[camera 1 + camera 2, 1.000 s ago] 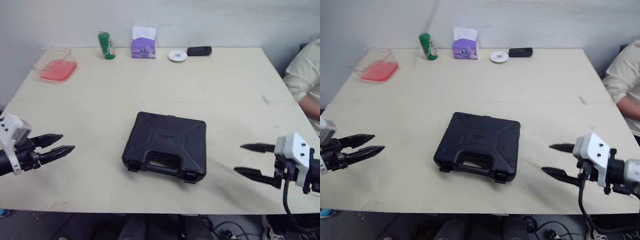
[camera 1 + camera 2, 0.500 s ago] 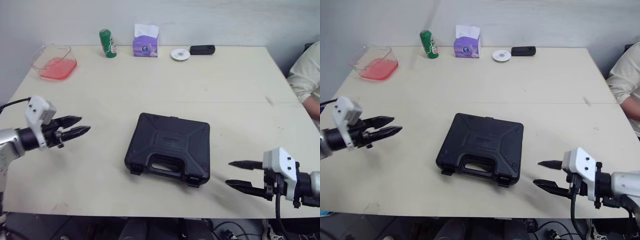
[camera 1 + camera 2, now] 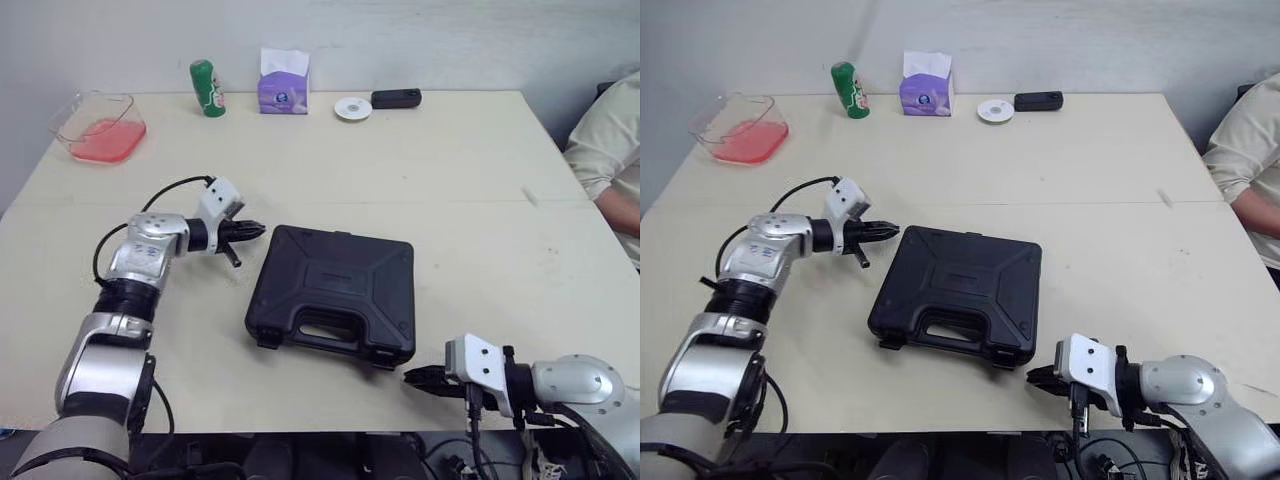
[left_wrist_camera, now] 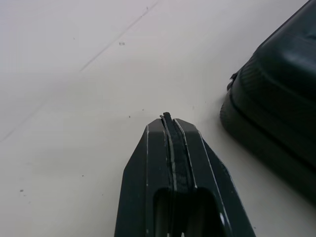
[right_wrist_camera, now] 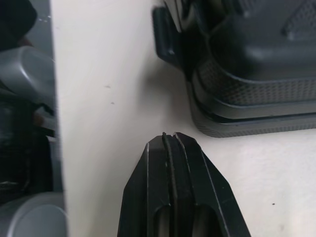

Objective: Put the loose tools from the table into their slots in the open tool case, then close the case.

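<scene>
- Jaws pressed together on both my arms — nothing held
- left jaws just beside the closed tool case [image 3: 335,293], far-left corner
- right jaws near its front-right corner

Head stereo pair gazing down across the pale wooden table [image 3: 450,180], wrist cameras low and close, all sharing the black plastic case [image 3: 340,285].
</scene>
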Controlling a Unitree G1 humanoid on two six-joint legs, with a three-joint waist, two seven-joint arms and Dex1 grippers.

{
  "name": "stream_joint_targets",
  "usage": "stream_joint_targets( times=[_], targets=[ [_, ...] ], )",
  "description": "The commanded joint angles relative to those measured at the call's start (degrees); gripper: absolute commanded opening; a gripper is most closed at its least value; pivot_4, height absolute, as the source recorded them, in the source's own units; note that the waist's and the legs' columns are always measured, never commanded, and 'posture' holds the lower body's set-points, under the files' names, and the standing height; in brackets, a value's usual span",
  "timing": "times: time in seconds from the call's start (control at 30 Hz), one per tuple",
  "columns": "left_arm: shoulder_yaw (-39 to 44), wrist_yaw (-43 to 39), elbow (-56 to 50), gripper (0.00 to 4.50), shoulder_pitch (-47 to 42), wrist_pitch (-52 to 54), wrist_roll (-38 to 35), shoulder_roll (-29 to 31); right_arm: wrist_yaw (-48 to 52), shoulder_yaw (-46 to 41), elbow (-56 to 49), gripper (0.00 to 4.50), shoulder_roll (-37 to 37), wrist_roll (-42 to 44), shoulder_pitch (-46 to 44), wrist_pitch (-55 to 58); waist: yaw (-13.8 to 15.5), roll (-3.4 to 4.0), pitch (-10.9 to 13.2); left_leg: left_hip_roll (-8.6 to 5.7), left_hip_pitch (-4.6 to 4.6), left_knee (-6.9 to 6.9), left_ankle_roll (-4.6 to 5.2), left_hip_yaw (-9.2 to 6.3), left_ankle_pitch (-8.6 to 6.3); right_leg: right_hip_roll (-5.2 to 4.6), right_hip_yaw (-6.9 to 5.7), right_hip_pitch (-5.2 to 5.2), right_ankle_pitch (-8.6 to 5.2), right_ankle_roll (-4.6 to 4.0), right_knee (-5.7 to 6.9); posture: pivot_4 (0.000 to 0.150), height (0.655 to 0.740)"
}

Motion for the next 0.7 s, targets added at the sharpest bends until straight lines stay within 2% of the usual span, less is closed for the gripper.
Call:
stream_joint_targets(
  times=[0.03, 0.13, 0.4, 0.53, 0.6, 0.7],
  targets=[
    [0.0, 1.2, 8.7, 0.05, -6.6, -6.3, 2.8, -2.6, -1.6, 1.2, -0.4, 0.02, 1.8, -0.9, -2.2, -0.5, 0.2, -0.03, 0.0, -0.02, -0.07, 0.06, 0.00, -0.03, 0.00, -0.02, -0.03, -0.04, 0.01, 0.00, 0.07, 0.150, 0.7400],
    [0.0, 0.3, 13.7, 0.05, -9.8, -9.9, 4.1, -4.7, -2.4, 1.2, 0.6, 0.02, 2.4, -1.8, -3.6, -0.7, 0.6, -0.06, 0.0, -0.10, -0.62, 0.57, 0.00, -0.07, 0.00, -0.06, -0.04, -0.50, 0.11, 0.01, 0.33, 0.150, 0.7400],
    [0.1, -6.8, 15.9, 0.05, -10.8, -13.9, 4.1, -6.7, -3.2, -0.1, 3.7, 0.02, 2.4, -2.9, -5.8, -1.4, 0.5, -0.06, 0.0, -0.34, -0.64, 0.67, 0.01, -0.05, 0.00, -0.14, -0.02, -0.61, 0.16, 0.03, 0.47, 0.150, 0.7400],
    [-1.8, -15.8, 10.6, 0.05, -6.8, -13.5, 4.4, -4.0, -4.6, -1.7, 7.9, 0.02, 1.8, -5.7, -7.6, -3.7, 0.5, -0.05, 0.0, -0.42, -0.64, 0.69, 0.03, -0.06, -0.01, -0.22, -0.02, -0.61, 0.16, 0.03, 0.50, 0.150, 0.7400],
    [-2.5, -21.0, 4.8, 0.05, -2.4, -14.2, 4.0, -1.1, -4.4, -3.9, 10.4, 0.02, 1.9, -4.9, -8.6, -4.6, 0.2, -0.05, 0.0, -0.38, -0.62, 0.67, 0.04, -0.06, -0.02, -0.24, -0.02, -0.63, 0.16, 0.03, 0.50, 0.150, 0.7400],
    [-0.9, -22.8, -3.4, 0.05, 2.7, -10.0, 1.2, 0.5, -3.4, -6.4, 13.7, 0.02, 1.5, -4.3, -9.3, -5.9, -0.2, -0.03, 0.0, -0.33, -0.53, 0.59, 0.04, -0.09, -0.02, -0.30, -0.02, -0.64, 0.16, 0.03, 0.56, 0.150, 0.7400]
  ],
)
